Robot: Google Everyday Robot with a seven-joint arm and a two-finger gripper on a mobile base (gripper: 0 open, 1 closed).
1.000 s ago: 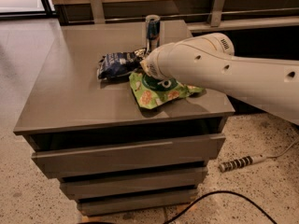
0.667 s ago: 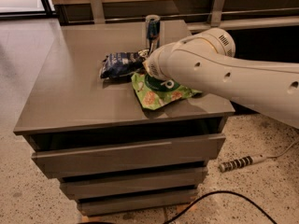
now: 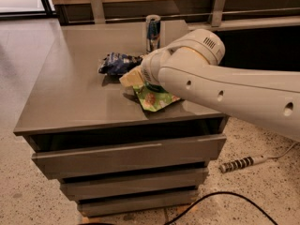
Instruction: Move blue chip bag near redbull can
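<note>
The blue chip bag lies crinkled on the grey cabinet top, left of centre. The redbull can stands upright near the back edge, a short way behind and to the right of the bag. My gripper is at the bag's right end, low over the top and largely hidden by my white arm, which reaches in from the right. A bright green snack bag lies under the arm, in front of the blue bag.
The cabinet has several drawers below its front edge. A wooden wall with metal brackets runs close behind the can. A power strip and a black cable lie on the floor at the right.
My arm has shifted a little to the left, and its wrist now sits closer to the blue bag's right end. The bag, the can and the green bag stay about where they were.
</note>
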